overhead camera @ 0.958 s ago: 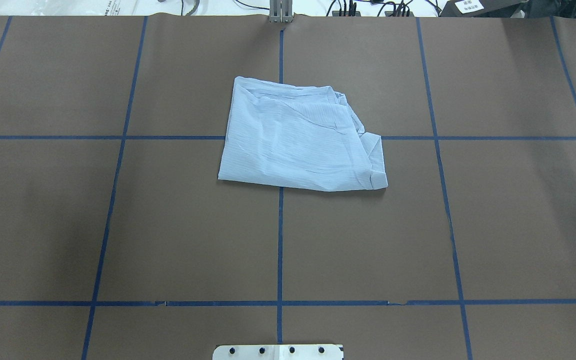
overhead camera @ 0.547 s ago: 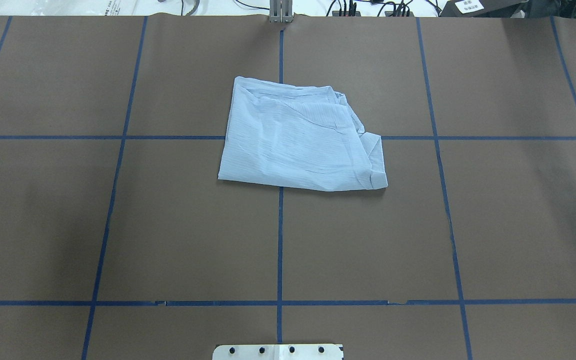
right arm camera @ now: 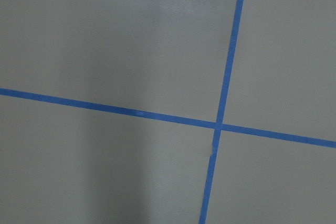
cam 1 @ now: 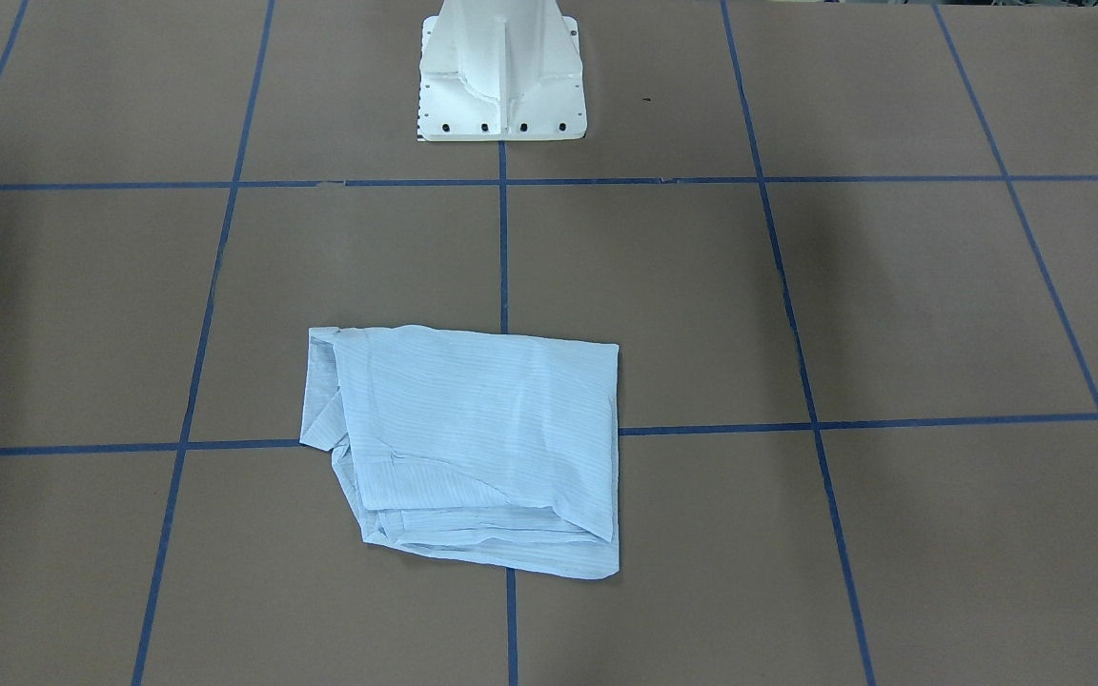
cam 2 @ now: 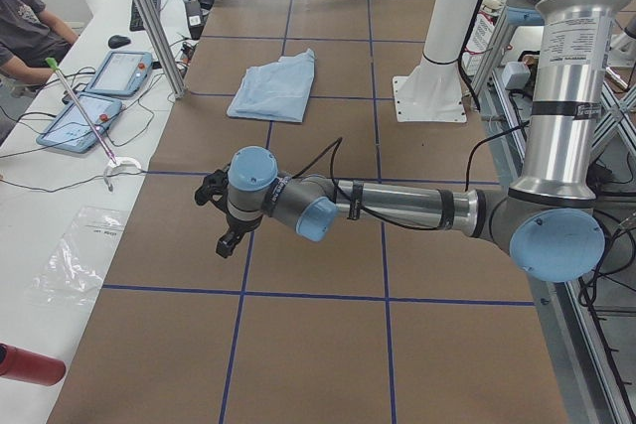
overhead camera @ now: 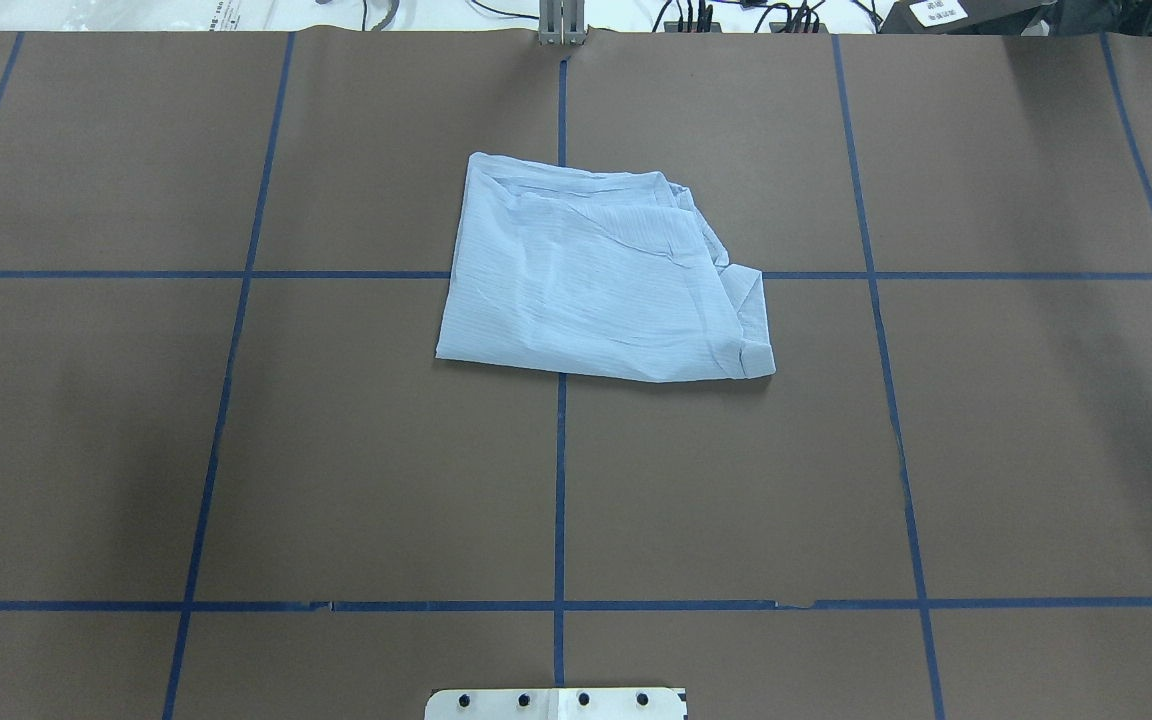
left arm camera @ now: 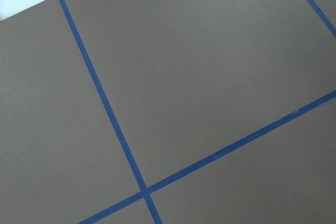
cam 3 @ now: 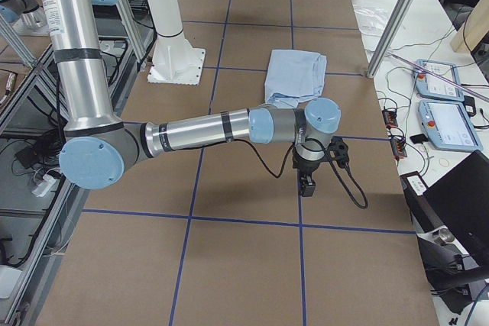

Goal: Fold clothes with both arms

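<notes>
Nothing has shifted in the overhead view since a second ago: the pale blue, finely striped folded shirt (overhead camera: 596,275) lies just as it did. It straddles the centre blue tape line (overhead camera: 560,480) on the far half of the brown paper-covered table (overhead camera: 136,450), well apart from both arms.

By my judgement the folding is done or nearly so, and the step in hand is to stand clear and check the bundle. Its left edge is straight and clean. Its right edge is ragged, with stepped layers and a small turned-up corner at the near right. If a tidy-up is wanted, that corner is the place to work. The right side should pinch only the loose top layers and tuck them inward. The left side should press lightly on the clean edge so that the thin cloth does not slide on the paper. A low, slow approach should keep the stack from being dragged open.

The silver-grey left arm with pale blue joint caps (cam 2: 397,208) stretches out roughly level over the table's left end, its wrist bent down. The black left gripper (cam 2: 227,240) points at the paper beside a tape line. The matching silver-grey right arm (cam 3: 199,131) mirrors this at the right end, with the black right gripper (cam 3: 307,182) hanging down well above the surface. Both claws show only in the side views, small and dark, so I cannot tell whether their fingers are apart or together. Neither seems to carry anything.
</notes>
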